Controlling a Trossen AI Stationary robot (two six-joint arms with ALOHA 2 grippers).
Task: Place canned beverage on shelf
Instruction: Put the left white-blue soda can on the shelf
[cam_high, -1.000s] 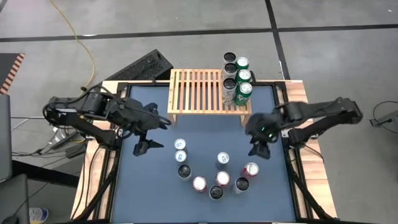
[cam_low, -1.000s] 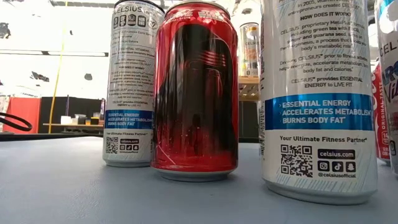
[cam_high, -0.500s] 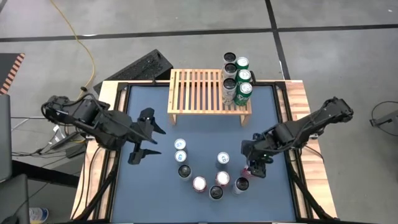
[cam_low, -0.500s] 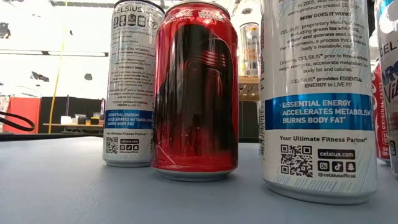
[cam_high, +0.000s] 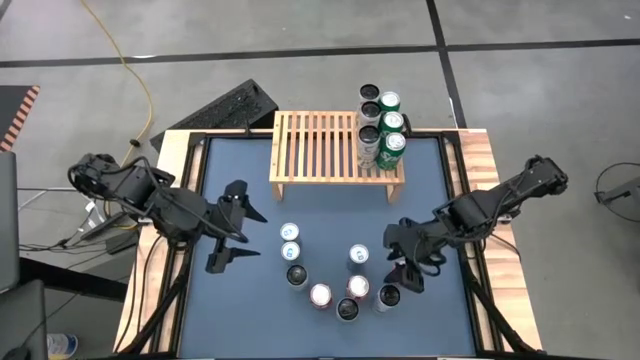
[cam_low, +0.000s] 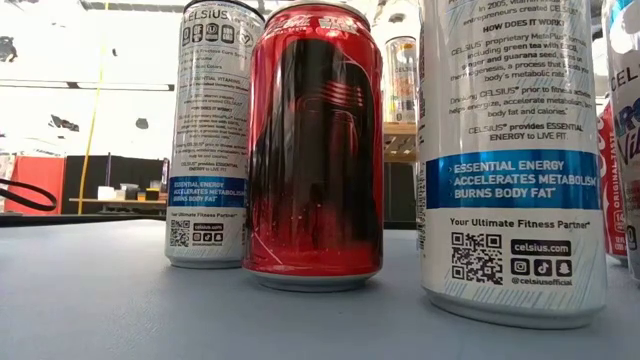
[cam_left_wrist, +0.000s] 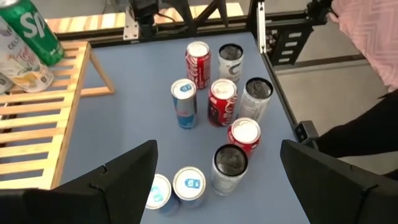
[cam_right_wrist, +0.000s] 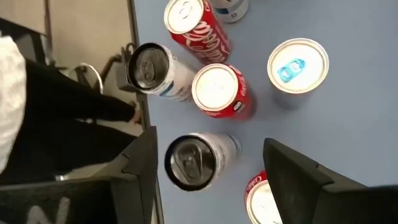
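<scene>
The light-wood slatted shelf (cam_high: 320, 147) stands at the table's far edge, with several cans (cam_high: 383, 130) upright on its right end. Several more cans (cam_high: 340, 275) stand upright in a loose cluster on the blue table top near the front. My right gripper (cam_high: 405, 268) hovers open over the cluster's right side, above a black-topped white can (cam_right_wrist: 193, 160) and a red can (cam_right_wrist: 264, 200). My left gripper (cam_high: 232, 237) hangs open over bare table left of the cluster; its wrist view looks across the cans (cam_left_wrist: 222, 102).
A black box-like slab lies beyond the table's far left corner. A person's dark clothing (cam_right_wrist: 62, 106) and a pink sleeve (cam_left_wrist: 367, 25) show past the table's near edge. In the low view, a red can (cam_low: 315, 150) and white cans stand close to the camera.
My right gripper has moved from near the shelf's right end toward the table's near edge, and is now over the right side of the can cluster. My left gripper has swung toward the near edge and turned a little. No can has moved.
</scene>
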